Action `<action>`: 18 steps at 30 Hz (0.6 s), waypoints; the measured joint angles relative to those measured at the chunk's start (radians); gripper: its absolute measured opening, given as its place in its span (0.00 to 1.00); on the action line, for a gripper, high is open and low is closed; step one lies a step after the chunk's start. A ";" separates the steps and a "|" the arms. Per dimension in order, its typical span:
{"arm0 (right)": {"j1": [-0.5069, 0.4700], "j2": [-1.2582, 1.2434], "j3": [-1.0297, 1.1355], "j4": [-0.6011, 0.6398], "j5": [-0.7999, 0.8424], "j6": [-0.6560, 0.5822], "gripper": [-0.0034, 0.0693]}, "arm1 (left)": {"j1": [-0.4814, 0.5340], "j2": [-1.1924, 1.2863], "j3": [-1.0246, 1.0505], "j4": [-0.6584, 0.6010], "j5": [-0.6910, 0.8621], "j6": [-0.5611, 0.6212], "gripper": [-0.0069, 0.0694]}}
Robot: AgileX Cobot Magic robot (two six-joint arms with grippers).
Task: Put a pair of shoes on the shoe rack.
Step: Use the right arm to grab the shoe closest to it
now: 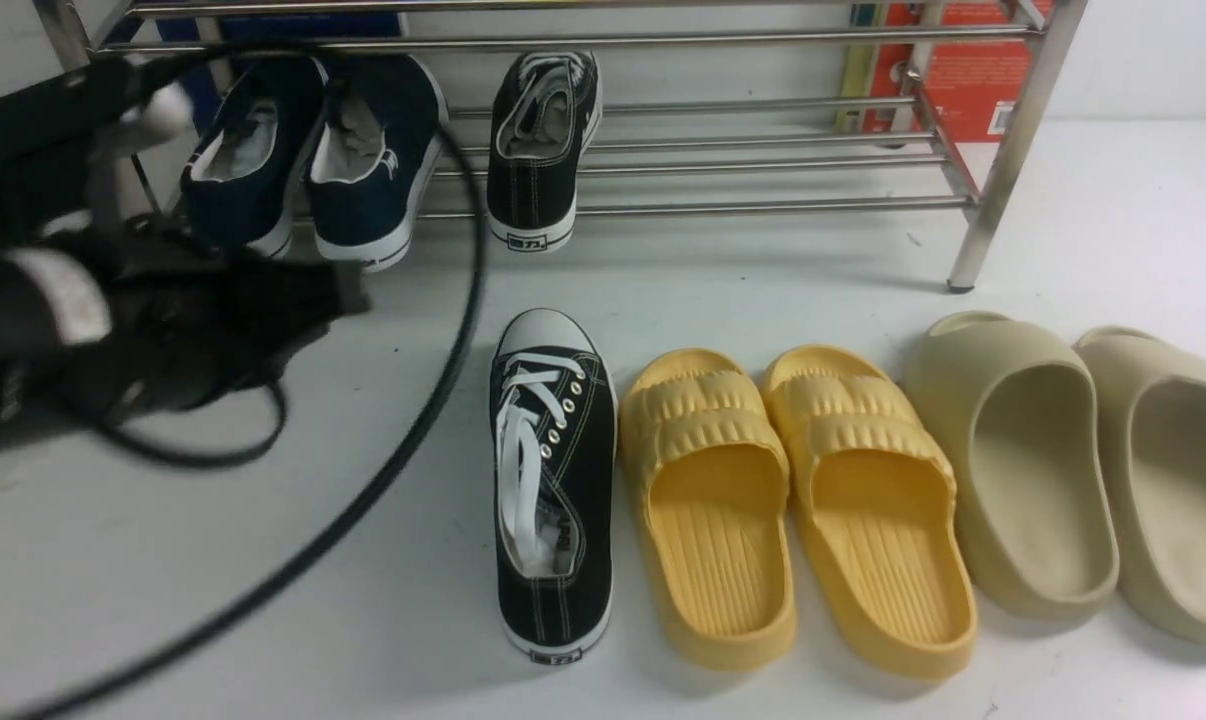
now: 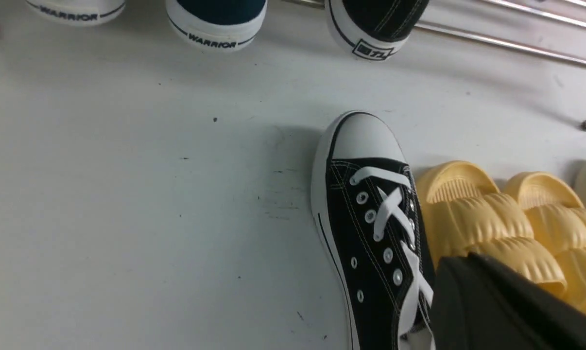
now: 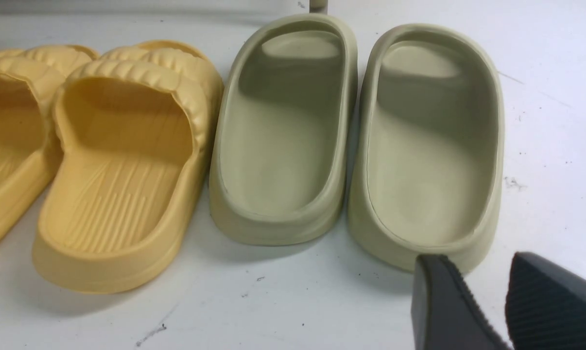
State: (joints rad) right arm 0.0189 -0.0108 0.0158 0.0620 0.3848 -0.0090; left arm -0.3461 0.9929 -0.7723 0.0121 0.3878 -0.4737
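One black canvas sneaker [image 1: 541, 140] rests on the lower bars of the silver shoe rack [image 1: 743, 205], heel toward me. Its heel also shows in the left wrist view [image 2: 375, 29]. The other black sneaker [image 1: 553, 480] with white laces lies on the white floor in front of the rack, toe toward it. It also shows in the left wrist view [image 2: 370, 204]. My left gripper [image 1: 343, 290] is blurred at the left, empty, above the floor left of the sneaker. In its wrist view, the left gripper [image 2: 448, 265] shows no gap. My right gripper [image 3: 470, 257] is slightly open and empty near a beige slide.
Two navy slip-on sneakers [image 1: 363, 170] sit on the rack left of the black one. Yellow ribbed slides [image 1: 713, 500] lie right beside the floor sneaker, and beige slides [image 1: 1033, 470] lie further right. A black cable [image 1: 463, 300] loops from the left arm. A red box [image 1: 963, 70] stands behind the rack.
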 joint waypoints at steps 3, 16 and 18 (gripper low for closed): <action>0.000 0.000 0.000 0.000 0.000 0.000 0.38 | 0.000 -0.201 0.138 -0.001 -0.033 0.000 0.07; 0.000 0.000 0.000 0.000 0.000 0.000 0.38 | 0.000 -0.713 0.498 -0.004 -0.056 0.000 0.07; 0.000 0.000 0.000 0.000 0.000 0.000 0.38 | 0.000 -0.725 0.516 -0.003 -0.043 0.000 0.07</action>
State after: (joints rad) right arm 0.0189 -0.0108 0.0158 0.0620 0.3848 -0.0090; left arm -0.3461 0.2676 -0.2561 0.0093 0.3443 -0.4737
